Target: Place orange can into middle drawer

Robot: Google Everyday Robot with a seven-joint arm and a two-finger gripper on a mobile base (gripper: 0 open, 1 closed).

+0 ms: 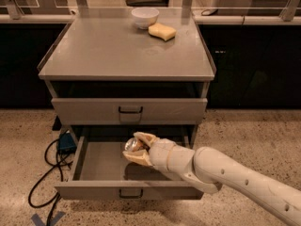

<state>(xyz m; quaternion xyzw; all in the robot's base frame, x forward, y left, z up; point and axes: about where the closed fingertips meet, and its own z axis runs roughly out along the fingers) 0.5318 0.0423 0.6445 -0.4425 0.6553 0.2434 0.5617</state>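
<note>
Nearest the viewer, below the gripper, is the front panel of the middle drawer (94,189), pulled out, with its grey floor bare to the hand's left. The cream arm (235,178) reaches in from the lower right over the drawer's right front corner. The gripper (133,147) hangs above the drawer's inside, its two fingers clamped on the orange can (131,144) from above and below. The can lies roughly level, its silvery round end facing left and slightly toward the viewer, away from the wrist; its body is mostly hidden by the fingers. Left of the hand, on the speckled floor, lie a black cable (42,173) and a blue box (66,142). Just above and behind the hand is the closed upper drawer (94,111), its front overhanging the opening. Farther up, on the cabinet top (122,51), a yellow sponge (162,31) sits beside a white bowl (144,17).
</note>
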